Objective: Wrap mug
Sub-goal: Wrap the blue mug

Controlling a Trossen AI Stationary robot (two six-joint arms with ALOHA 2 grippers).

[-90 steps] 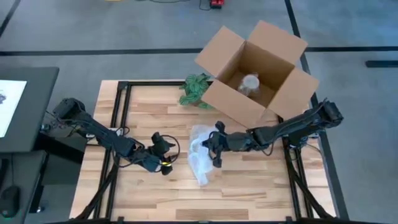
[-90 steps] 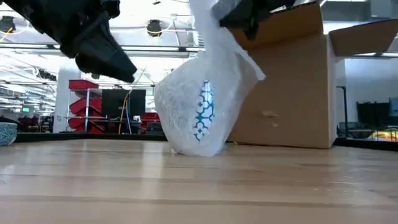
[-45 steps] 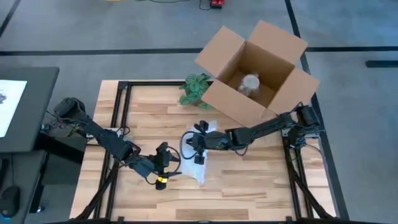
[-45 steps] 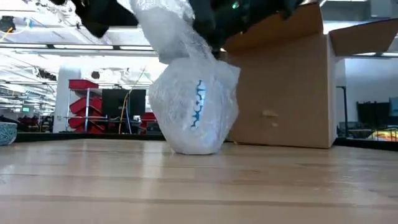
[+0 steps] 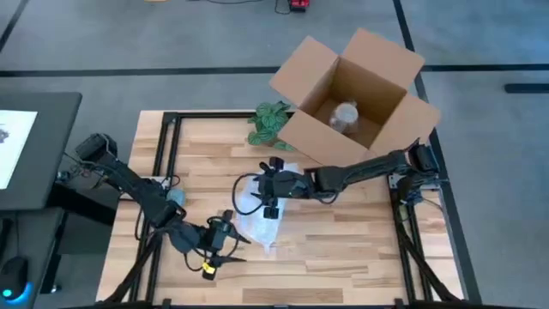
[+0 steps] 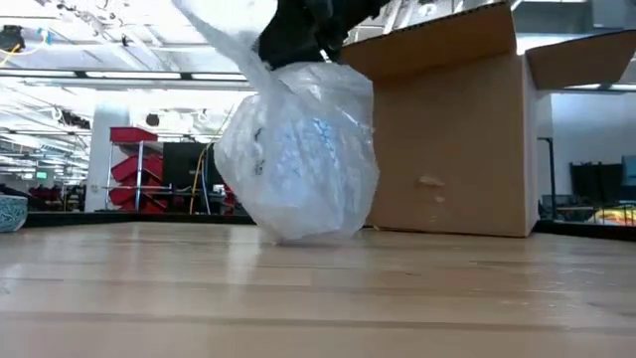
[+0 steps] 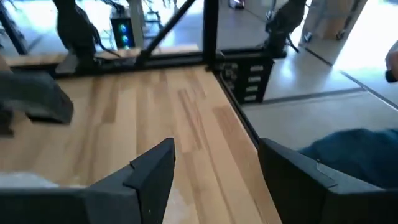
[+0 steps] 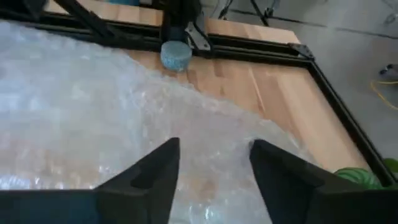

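Note:
The mug (image 6: 310,151) stands on the table inside a bundle of clear bubble wrap (image 6: 298,164); only its blue pattern shows through. The bundle (image 5: 257,221) sits near the table's middle, and a loose flap (image 6: 214,25) sticks up from its top. My right gripper (image 5: 264,196) is open just above the bundle's top (image 8: 93,112), fingers pointing toward the table's left. My left gripper (image 5: 233,249) is open beside the bundle, nearer the table's near edge, with nothing between its fingers (image 7: 214,155). My right gripper is open over the top of the bubble wrap (image 8: 211,134), which spreads out under and beyond its fingers. I cannot tell whether the fingers touch the wrap.
An open cardboard box (image 5: 352,99) with a wrapped item inside stands at the far right. A green leafy plant (image 5: 270,122) lies beside it. A small blue bowl (image 5: 176,197) sits toward the left. Black frame rails (image 5: 163,172) run along the table's sides.
My right gripper has gone toward the table's left with the wrap's upper edge, folding it over the mug, and has opened and let go. The bundle now stands rounder. My left gripper has drawn back toward the table's near edge.

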